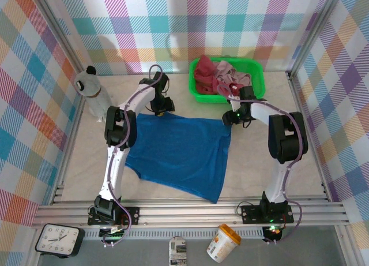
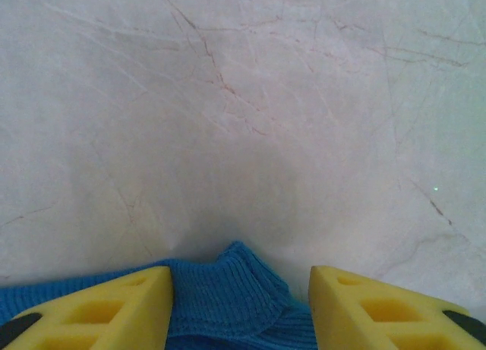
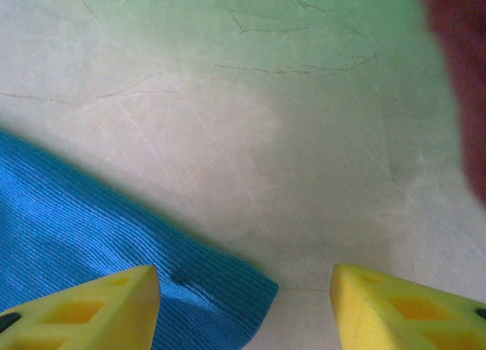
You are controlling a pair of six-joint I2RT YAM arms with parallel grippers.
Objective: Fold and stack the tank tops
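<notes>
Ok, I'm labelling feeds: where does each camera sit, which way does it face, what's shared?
Top external: above, behind the bases, looking down on the pale marble table; both arms show.
Left wrist: on the left arm, facing down past the yellow left pincer at the royal blue cloth tank top's ribbed edge.
Right wrist: on the right arm, facing down past the yellow right pincer at that top's corner.
Shared: the blue top, in all three.

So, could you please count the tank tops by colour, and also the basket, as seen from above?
Royal blue tank top: 1
Dark red tank top: 1
Pale pink tank top: 1
Green plastic basket: 1
Total: 4
</notes>
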